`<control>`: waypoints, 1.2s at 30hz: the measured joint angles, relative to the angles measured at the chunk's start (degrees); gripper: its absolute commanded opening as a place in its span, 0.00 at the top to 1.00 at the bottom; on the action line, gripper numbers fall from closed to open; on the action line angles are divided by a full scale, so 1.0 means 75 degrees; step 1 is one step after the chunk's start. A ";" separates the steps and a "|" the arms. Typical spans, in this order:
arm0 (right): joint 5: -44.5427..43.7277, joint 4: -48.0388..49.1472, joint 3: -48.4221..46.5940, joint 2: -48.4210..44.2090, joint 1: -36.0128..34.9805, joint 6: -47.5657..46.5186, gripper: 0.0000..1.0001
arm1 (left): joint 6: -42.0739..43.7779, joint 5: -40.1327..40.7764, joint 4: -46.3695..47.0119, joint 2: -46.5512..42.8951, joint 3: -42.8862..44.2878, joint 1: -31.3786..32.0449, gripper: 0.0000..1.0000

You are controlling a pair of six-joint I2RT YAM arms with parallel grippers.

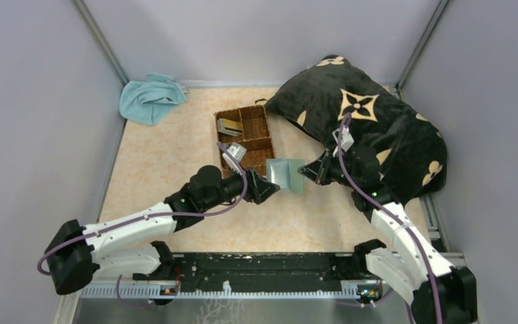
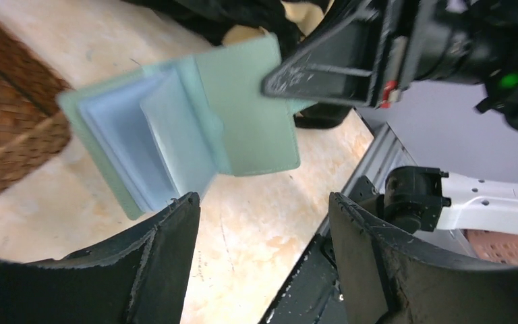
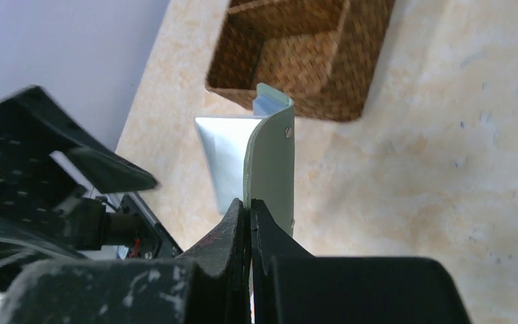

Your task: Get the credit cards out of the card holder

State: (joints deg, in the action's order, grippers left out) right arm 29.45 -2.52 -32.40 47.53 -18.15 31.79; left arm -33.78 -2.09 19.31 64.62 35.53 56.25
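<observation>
The right end effector point(image 3: 248, 209) is pinching one flap of the open card holder point(image 2: 243, 115), holding it above the middle of the worktop point(image 1: 162, 155) near the basket point(image 1: 256, 125); the left end effector point(image 2: 263, 226) is gaping empty beside it.

basket point(image 1: 239, 110): centre, brown wicker | towel point(image 1: 150, 98): far-left corner, blue | cushion point(image 1: 371, 128): far right, black

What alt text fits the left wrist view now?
The right tool pinches one flap of the open card holder, holding it above the table. The left tool stands open in the foreground, not touching it; a wicker basket sits at left.
</observation>
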 measured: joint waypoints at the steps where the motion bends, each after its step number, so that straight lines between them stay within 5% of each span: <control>1: 0.0172 0.0134 0.0087 0.0207 0.0128 0.0134 1.00 | 0.0032 0.0087 -0.0085 -0.0198 -0.0038 -0.0064 0.24; 14: -0.0198 -0.0787 0.0804 0.2471 0.0294 -0.0079 1.00 | 0.0082 0.0393 -0.0519 -0.0694 -0.0507 -0.0271 0.23; 36: -0.1437 -0.0863 0.0921 0.3034 0.0294 -0.0638 1.00 | 0.0262 -0.0533 0.0793 0.2031 -0.0688 -0.0271 0.41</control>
State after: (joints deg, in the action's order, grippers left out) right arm 18.68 -8.99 -25.50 70.28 -15.94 27.00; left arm -31.81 -6.09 25.26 79.85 30.37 54.22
